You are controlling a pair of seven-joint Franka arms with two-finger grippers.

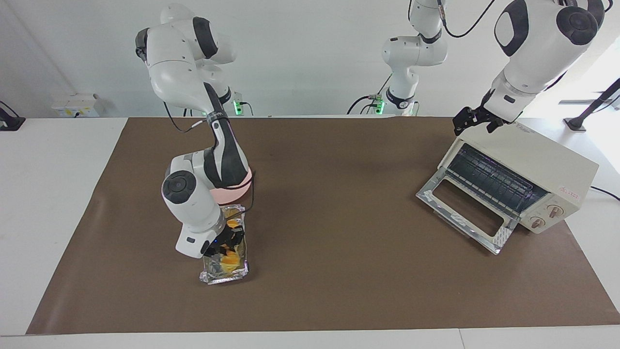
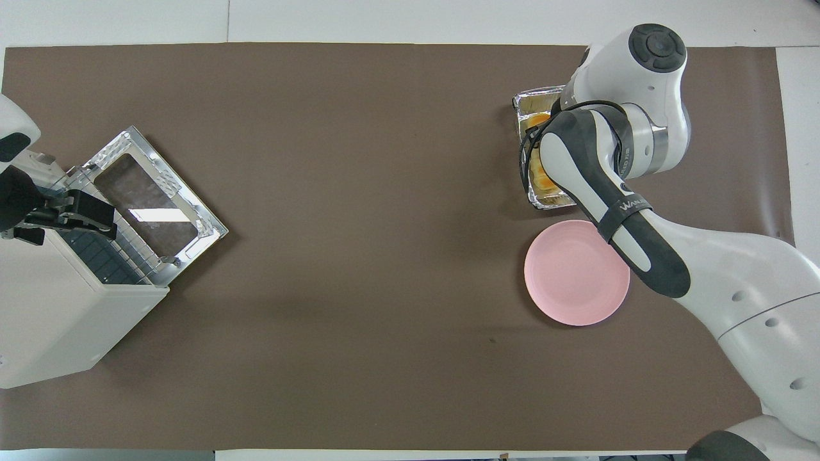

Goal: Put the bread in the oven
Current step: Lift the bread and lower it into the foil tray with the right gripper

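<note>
Right jaws: the right gripper [image 1: 226, 246] is low in the foil tray [image 1: 225, 274], at the bread [image 1: 229, 259]; open or closed, I cannot tell.
Left jaws: the left gripper [image 1: 472, 119] waits open over the oven [image 1: 542, 165].
Bread: in the tray, farther from the robots than the pink plate [image 2: 573, 282].
Oven: door [image 1: 465, 213] down, at the left arm's end of the desk.

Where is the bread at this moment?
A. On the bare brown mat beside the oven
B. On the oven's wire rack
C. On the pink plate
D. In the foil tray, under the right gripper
D. The bread lies inside the foil tray with the right gripper low over it; the pink plate holds nothing and the oven stands open with a bare rack.
</note>
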